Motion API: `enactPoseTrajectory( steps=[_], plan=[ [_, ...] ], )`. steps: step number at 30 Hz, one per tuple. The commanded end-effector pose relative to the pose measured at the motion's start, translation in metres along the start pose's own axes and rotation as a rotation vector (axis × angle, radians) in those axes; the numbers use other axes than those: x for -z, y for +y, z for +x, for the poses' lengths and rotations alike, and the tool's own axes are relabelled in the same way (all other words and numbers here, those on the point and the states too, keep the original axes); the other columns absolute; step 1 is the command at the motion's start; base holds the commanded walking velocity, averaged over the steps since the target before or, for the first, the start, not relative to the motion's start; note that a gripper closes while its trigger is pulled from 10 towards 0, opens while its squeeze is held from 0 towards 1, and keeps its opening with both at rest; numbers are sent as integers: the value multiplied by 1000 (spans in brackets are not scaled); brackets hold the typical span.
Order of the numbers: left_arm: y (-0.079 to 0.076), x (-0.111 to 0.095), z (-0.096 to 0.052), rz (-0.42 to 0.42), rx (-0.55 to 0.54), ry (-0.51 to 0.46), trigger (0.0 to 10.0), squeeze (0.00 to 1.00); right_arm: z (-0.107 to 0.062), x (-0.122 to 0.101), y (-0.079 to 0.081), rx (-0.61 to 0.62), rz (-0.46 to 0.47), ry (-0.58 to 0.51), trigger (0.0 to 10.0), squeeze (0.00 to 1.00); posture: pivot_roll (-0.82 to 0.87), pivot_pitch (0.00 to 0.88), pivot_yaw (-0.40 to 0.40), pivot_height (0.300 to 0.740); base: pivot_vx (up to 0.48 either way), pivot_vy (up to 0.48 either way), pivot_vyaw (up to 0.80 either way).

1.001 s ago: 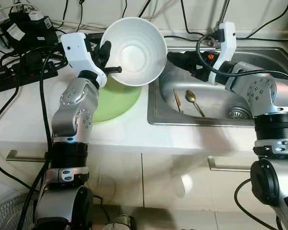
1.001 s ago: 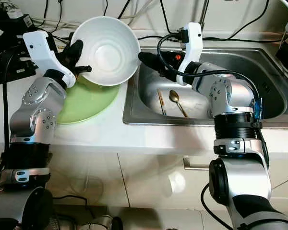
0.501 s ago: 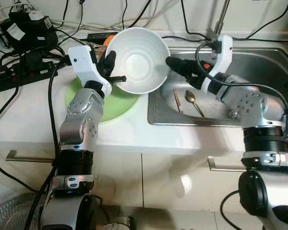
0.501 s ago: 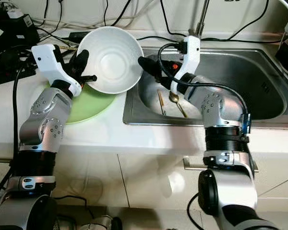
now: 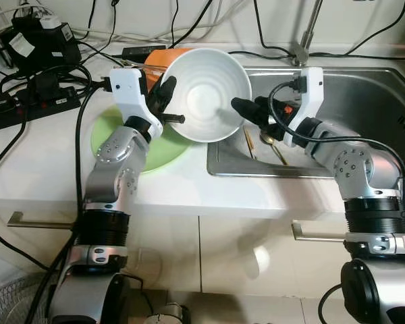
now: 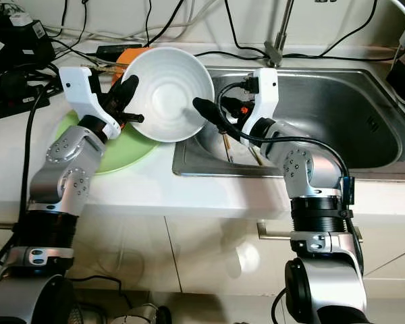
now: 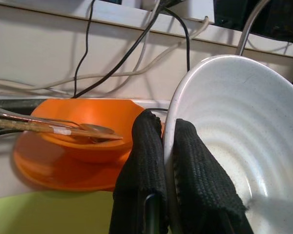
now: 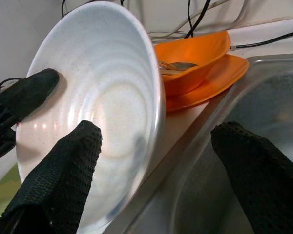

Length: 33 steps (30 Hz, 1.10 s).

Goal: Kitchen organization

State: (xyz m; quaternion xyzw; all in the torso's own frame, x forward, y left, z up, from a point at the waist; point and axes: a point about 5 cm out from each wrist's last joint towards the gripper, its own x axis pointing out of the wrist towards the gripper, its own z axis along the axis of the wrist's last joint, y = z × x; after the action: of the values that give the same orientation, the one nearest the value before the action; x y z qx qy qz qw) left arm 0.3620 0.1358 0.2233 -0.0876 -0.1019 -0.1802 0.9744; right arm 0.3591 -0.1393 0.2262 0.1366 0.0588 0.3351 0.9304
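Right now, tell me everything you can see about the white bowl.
The white bowl is round, deep, glossy like ceramic, with faint concentric rings inside, and empty. It is tilted, held over the counter edge beside the sink. The left gripper pinches its rim; the right gripper is open at the opposite rim.

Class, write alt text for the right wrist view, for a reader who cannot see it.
A tilted white bowl sits between the right gripper's open black fingers, one inside it, the other over the steel sink. The left gripper pinches its far rim. Behind, an orange bowl holding a spoon rests on an orange plate.
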Motion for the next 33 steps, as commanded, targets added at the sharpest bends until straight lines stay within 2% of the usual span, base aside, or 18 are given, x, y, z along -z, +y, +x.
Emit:
enactPoseTrajectory(
  steps=[1,11,12,13,14,15,16,18,19,20,21,22,23,27,28,29,33],
  plan=[
    [-4,-10,-2,35,47,-24,0,0,4,-13,6,-16,-35,-40,10000,0,51,32,36,740,0,0,0],
    [-8,-21,-3,58,104,-67,0,0,7,-18,10,-21,-71,-36,10000,0,54,36,34,740,0,0,0],
    [-9,-24,-3,52,92,-87,0,0,7,-18,10,-23,-67,-35,8863,0,54,35,34,740,0,0,0],
    [-9,-25,-2,44,81,-101,0,0,7,-17,11,-24,-65,-34,8157,0,53,37,34,740,0,0,0],
    [-9,-25,-2,44,81,-101,0,0,7,-17,11,-24,-65,-34,8157,0,53,37,34,740,0,0,0],
    [-10,-27,-2,40,72,-115,0,0,7,-16,11,-25,-63,-32,9059,0,53,36,33,740,0,0,0],
    [-11,-29,-2,34,68,-127,0,0,7,-15,11,-25,-58,-28,6784,0,53,36,33,740,0,0,0],
    [-13,-30,-2,32,68,-134,0,0,6,-14,11,-25,-56,-26,6784,0,53,36,33,740,0,0,0],
    [-14,-32,-2,30,73,-142,0,0,6,-13,11,-26,-56,-21,4902,0,48,39,33,740,0,0,0],
    [-14,-32,-2,30,73,-142,0,0,6,-13,11,-26,-56,-21,4902,0,48,39,33,740,0,0,0],
    [-17,-36,-2,32,88,-157,0,0,5,-12,10,-28,-56,-15,5569,0,47,39,32,740,0,0,0],
    [-19,-38,-2,35,98,-167,0,0,5,-12,10,-30,-56,-12,5569,0,47,39,32,740,0,0,0],
    [-21,-40,-1,33,109,-172,0,0,4,-12,8,-28,-57,-9,6824,0,45,39,33,740,0,0,0],
    [-22,-40,-1,31,107,-172,0,0,4,-12,8,-27,-57,-9,6824,0,45,39,33,740,0,0,0],
    [-23,-40,-1,28,112,-171,0,0,4,-13,7,-22,-51,-10,1137,0,45,40,33,740,0,0,0],
    [-24,-39,-1,24,121,-166,0,0,3,-13,6,-19,-48,-11,0,0,44,39,35,740,0,0,0],
    [-27,-33,-3,23,148,-141,0,0,3,-22,4,-13,-28,-35,0,0,41,38,37,740,0,0,0]
  ],
)
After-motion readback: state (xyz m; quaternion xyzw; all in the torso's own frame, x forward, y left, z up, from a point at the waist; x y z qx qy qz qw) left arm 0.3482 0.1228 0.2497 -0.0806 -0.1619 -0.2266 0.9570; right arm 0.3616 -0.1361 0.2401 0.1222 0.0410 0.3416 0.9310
